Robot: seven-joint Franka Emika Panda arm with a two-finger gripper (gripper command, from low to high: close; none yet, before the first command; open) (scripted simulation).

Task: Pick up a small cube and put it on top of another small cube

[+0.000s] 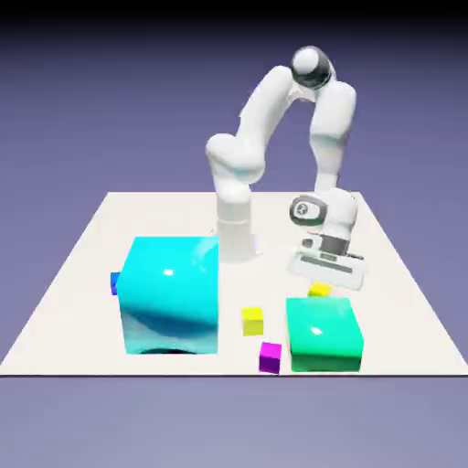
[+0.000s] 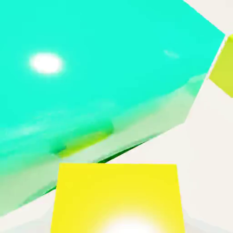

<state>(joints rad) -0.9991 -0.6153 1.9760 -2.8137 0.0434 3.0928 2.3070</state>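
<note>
The small cube (image 1: 319, 291), golden yellow, rests on the table just behind the green block (image 1: 324, 333). My gripper (image 1: 322, 281) is lowered straight onto it, shut on its sides. In the hand view the small cube (image 2: 117, 200) fills the bottom middle and hides both fingertips, with the green block (image 2: 100, 77) looming right behind it. The other small cube (image 1: 270, 356), magenta-purple, lies near the table's front edge, just to the exterior view's left of the green block.
A big cyan block (image 1: 172, 292) stands at the exterior view's left, with a small blue cube (image 1: 115, 282) peeking out beside it. A lemon-yellow small cube (image 1: 252, 319) lies between the cyan and green blocks; the lemon-yellow cube (image 2: 223, 68) also shows at the hand view's right edge.
</note>
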